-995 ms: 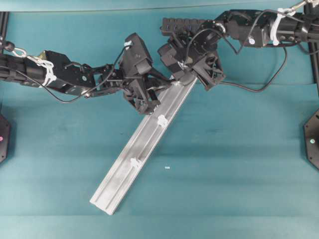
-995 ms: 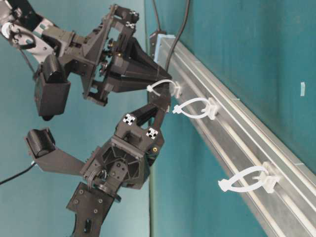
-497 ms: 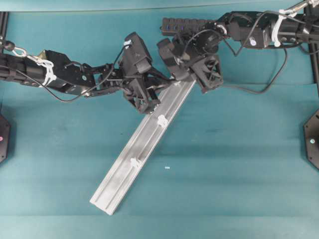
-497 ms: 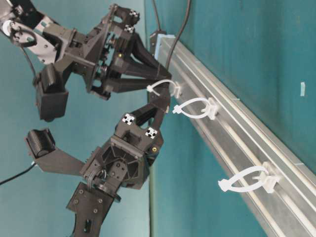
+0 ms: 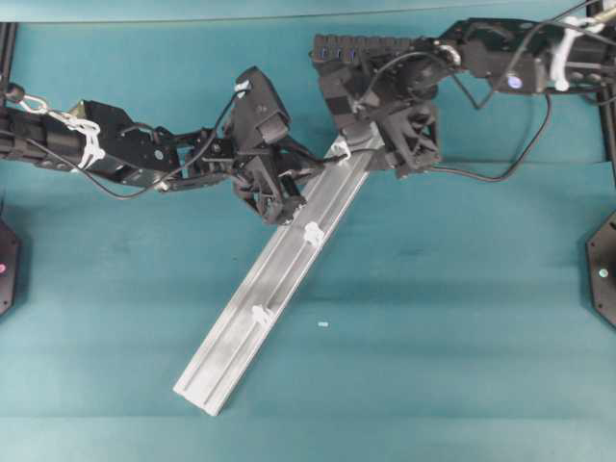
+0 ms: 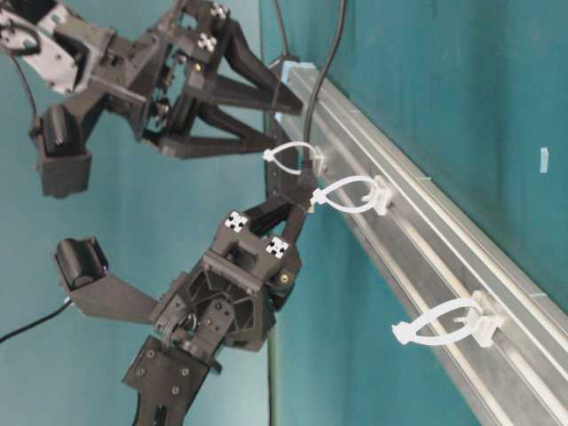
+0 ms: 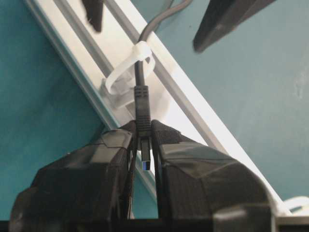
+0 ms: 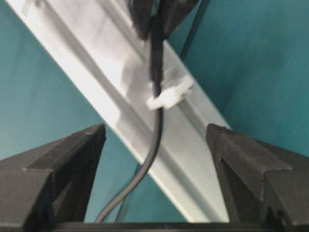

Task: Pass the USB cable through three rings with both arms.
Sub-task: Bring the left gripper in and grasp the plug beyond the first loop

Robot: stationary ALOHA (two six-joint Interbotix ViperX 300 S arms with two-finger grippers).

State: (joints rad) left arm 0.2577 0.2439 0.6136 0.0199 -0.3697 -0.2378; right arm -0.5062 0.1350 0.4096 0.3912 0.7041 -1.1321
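The silver rail [image 5: 226, 351] lies diagonally and carries three white rings [image 5: 339, 149] [image 5: 313, 232] [image 5: 259, 314]. The black USB cable [image 8: 155, 140] runs through the top ring [image 7: 130, 72]. Its plug [image 7: 143, 113] is pinched in my left gripper [image 7: 144, 131], which is shut on it just below that ring. My right gripper [image 8: 155, 129] is open on the ring's other side, its fingers wide on either side of the cable and not touching it. From table level, the left gripper [image 6: 297, 191] sits between the first ring [image 6: 293, 153] and the second ring [image 6: 351, 193].
The black multi-port hub [image 5: 361, 45] lies at the back, behind the right gripper [image 5: 385, 144]. A slack loop of cable [image 5: 500, 164] trails to the right on the teal table. A tiny white scrap [image 5: 322, 324] lies right of the rail.
My right gripper has opened and let go of the cable. The left gripper has kept its grip on the plug and shifted a little.
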